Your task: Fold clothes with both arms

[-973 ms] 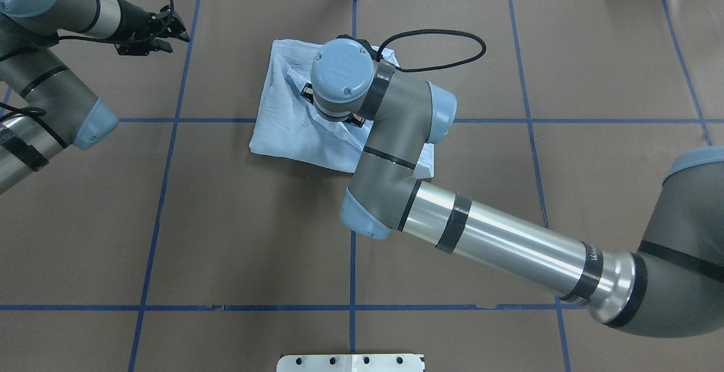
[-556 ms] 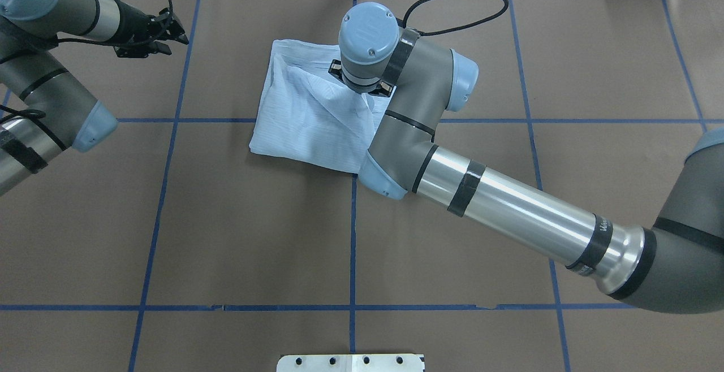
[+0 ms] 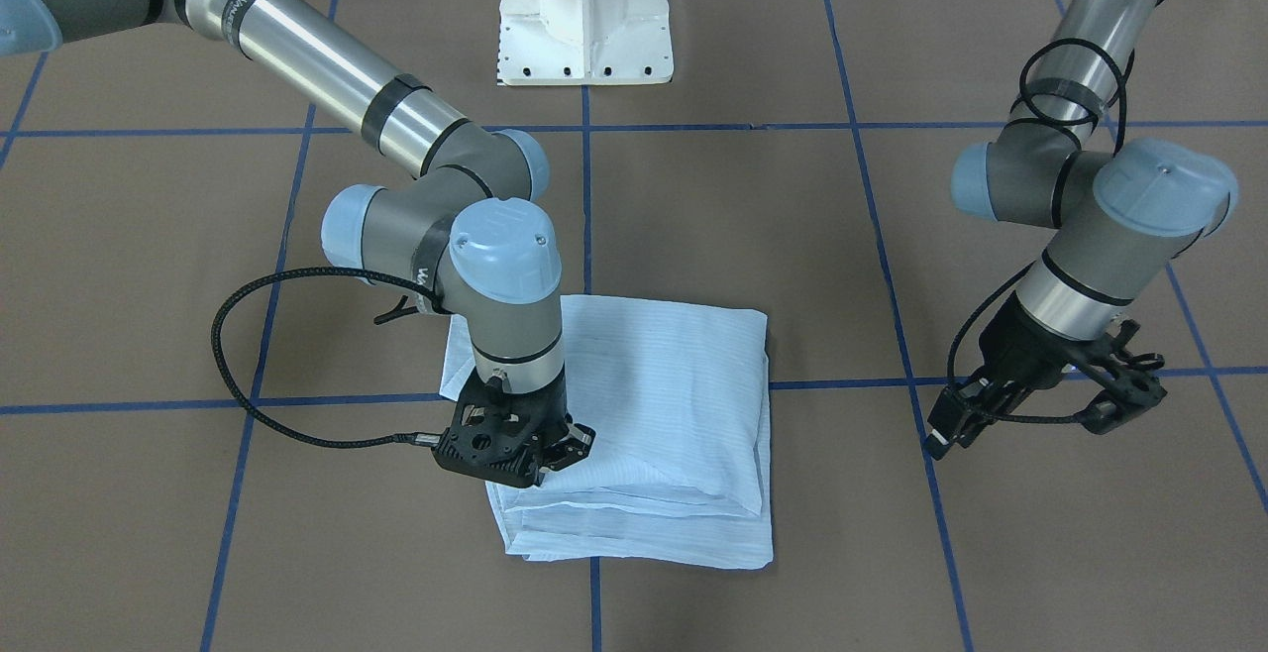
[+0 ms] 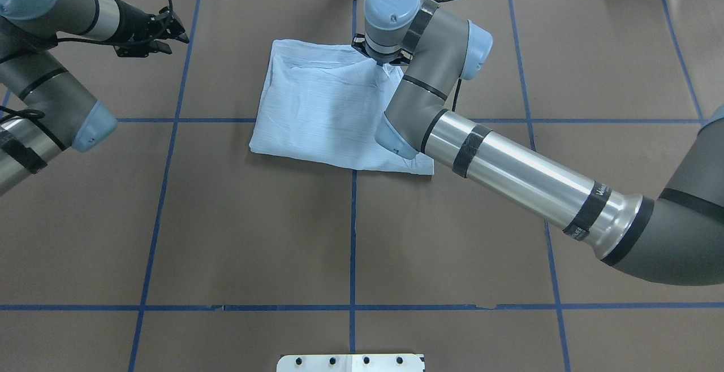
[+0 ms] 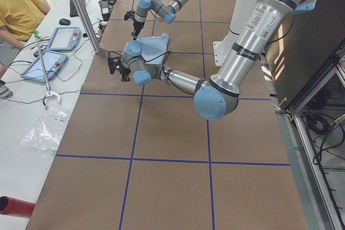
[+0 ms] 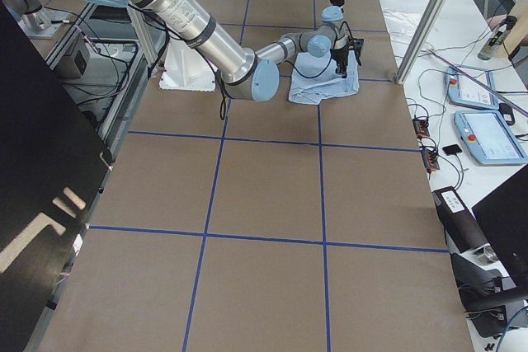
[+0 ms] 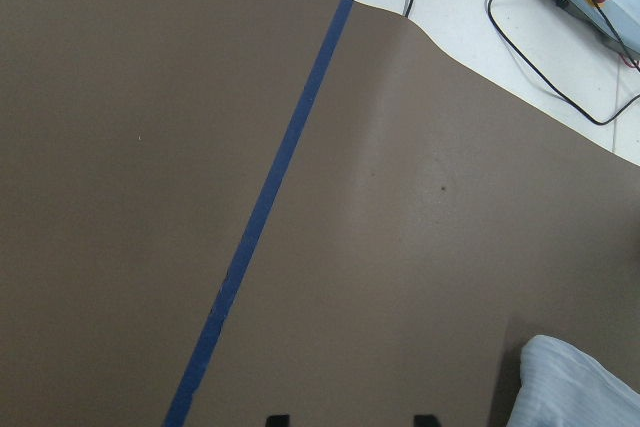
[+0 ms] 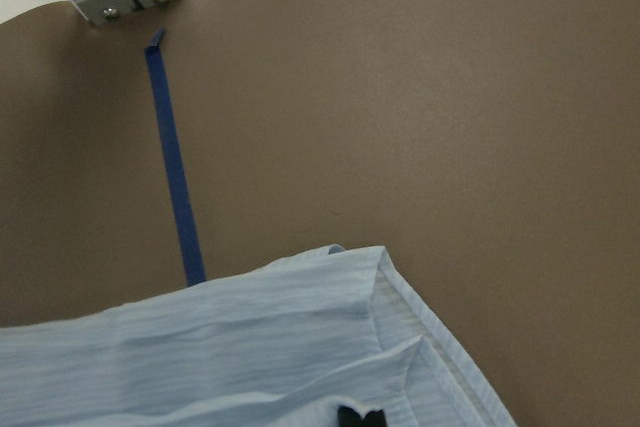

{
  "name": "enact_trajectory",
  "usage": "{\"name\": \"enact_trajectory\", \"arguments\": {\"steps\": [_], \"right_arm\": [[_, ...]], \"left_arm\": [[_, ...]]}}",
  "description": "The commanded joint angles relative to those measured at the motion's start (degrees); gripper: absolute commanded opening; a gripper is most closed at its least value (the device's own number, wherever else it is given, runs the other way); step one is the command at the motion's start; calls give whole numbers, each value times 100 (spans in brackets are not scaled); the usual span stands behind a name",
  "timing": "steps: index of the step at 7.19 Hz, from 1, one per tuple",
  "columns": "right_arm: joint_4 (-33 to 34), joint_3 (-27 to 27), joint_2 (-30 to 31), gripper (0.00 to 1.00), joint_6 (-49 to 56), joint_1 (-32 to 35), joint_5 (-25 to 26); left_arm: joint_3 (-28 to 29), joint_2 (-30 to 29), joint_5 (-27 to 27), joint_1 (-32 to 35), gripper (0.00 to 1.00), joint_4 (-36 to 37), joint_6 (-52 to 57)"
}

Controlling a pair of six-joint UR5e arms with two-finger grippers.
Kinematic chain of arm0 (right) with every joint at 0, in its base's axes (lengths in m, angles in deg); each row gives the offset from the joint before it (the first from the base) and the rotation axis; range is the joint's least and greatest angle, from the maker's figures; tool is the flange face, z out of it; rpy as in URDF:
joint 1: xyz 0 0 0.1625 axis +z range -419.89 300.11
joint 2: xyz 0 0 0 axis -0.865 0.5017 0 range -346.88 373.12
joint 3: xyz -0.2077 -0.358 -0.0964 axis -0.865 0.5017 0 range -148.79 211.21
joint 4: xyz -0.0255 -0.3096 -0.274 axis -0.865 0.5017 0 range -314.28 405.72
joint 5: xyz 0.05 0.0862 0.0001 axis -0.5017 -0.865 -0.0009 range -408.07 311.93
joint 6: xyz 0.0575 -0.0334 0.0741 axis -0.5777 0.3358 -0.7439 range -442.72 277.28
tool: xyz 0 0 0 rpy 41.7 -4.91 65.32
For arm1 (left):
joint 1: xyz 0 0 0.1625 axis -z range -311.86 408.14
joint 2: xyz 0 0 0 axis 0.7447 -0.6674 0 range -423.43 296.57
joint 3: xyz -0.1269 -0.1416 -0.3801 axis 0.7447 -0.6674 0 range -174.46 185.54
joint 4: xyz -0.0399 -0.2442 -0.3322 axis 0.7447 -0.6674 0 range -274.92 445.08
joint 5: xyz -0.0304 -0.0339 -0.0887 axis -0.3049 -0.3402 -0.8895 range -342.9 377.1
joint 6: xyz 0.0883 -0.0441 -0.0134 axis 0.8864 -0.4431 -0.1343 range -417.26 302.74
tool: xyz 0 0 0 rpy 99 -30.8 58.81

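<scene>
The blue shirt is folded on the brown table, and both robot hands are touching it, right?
Not quite. Only the right gripper is on the shirt, at one corner. The left gripper hangs off to the side over the table, touching no cloth. The exterior front-facing view shows this. The shirt is indeed folded on the brown table.

Shirt (image 5: 153,47) under far right arm (image 5: 173,5); left arm (image 5: 183,79) beside.
</scene>
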Motion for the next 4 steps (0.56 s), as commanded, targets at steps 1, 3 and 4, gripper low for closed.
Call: {"name": "enact_trajectory", "arguments": {"steps": [1, 3, 4], "right_arm": [[-23, 254, -6, 0, 178, 27, 6], [-163, 377, -6, 20, 196, 27, 6], [-207, 447, -14, 47, 196, 27, 6]], "left_arm": [[-10, 12, 0, -2, 51, 0, -4], [-10, 12, 0, -2, 52, 0, -4], [-2, 12, 0, -2, 52, 0, -4]]}}
